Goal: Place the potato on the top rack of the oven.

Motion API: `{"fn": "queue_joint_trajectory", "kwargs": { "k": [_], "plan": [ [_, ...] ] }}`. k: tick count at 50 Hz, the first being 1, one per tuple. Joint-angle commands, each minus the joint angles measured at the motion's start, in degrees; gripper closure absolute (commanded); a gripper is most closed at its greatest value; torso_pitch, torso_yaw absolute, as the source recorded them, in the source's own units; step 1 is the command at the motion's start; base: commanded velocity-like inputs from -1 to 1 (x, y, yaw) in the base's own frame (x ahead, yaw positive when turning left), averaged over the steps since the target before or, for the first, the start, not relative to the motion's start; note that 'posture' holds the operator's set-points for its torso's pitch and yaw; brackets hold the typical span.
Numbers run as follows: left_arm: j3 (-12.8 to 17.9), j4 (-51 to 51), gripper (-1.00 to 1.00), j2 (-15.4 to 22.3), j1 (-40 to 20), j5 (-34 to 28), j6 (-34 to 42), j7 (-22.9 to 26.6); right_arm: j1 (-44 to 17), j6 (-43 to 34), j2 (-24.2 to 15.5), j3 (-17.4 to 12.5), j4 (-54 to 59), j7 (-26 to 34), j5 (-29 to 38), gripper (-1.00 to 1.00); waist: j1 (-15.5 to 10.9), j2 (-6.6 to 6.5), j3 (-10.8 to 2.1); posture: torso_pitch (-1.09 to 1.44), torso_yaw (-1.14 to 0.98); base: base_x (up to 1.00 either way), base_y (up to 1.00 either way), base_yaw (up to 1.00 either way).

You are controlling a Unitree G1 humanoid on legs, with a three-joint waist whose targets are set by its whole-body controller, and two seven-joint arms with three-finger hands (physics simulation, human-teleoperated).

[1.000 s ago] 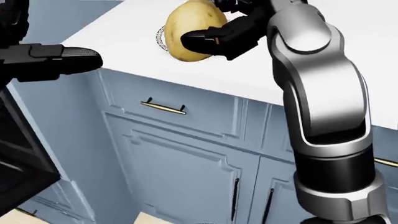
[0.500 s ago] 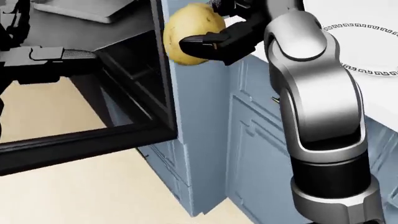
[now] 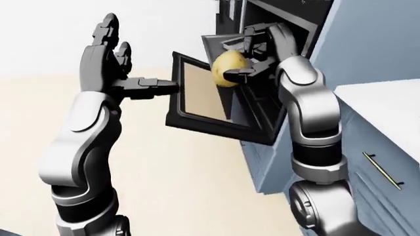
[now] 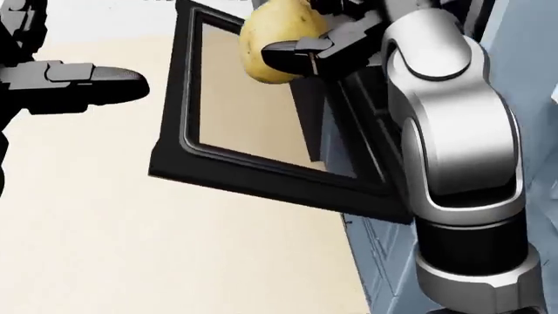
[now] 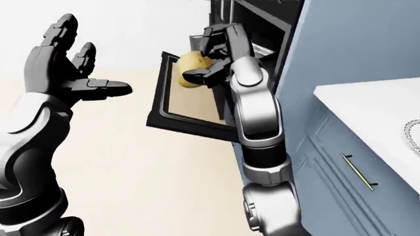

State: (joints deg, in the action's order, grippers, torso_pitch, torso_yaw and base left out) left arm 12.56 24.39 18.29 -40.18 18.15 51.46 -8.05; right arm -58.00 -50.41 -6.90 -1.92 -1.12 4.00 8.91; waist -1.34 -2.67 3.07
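Our whole view has swung since a second ago, off the white tabletop onto the black, glass-paned oven door point(image 4: 261, 157), hanging open. We find our right hand point(image 3: 252, 56) pinching the yellow-brown oval potato point(image 3: 228, 69), its long axis near upright. Judged: the dark oven cavity point(image 3: 262, 101) lies at three o'clock of it. Our left hand point(image 3: 121, 66) is spread, empty, well apart.

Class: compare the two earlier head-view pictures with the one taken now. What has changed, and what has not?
The camera swung from the counter and cabinets to the open oven door, so the whole picture shifted. The right hand stays shut on the potato; the left hand stays open and empty.
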Motion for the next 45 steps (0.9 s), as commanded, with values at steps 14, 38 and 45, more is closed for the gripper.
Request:
{"fn": "queue_joint_trajectory", "kwargs": {
  "k": [14,38,45],
  "plan": [
    [0.4,1.4,-1.0,0.5,-1.7,-0.2,-1.0,-0.1,-1.7,1.7,-0.3,-0.1,-2.0,-0.3,0.0,1.0,-0.4,5.8,-2.08,0.0,0.0,0.22,0.0,0.65],
    [0.3,1.2,-1.0,0.5,-1.9,-0.2,-1.0,-0.2,-8.5,1.8,-3.5,-1.9,2.0,-1.6,-1.1,1.0,1.5,2.1,-2.01,0.0,0.0,0.0,0.0,0.0],
    [-1.5,-7.5,-1.0,0.3,-5.9,-2.5,-5.3,0.8,-13.3,2.6,-5.3,-2.3,7.4,-1.8,-1.2,1.0,1.7,0.74,-0.85,0.0,0.0,0.0,0.0,0.0]
  ]
}}
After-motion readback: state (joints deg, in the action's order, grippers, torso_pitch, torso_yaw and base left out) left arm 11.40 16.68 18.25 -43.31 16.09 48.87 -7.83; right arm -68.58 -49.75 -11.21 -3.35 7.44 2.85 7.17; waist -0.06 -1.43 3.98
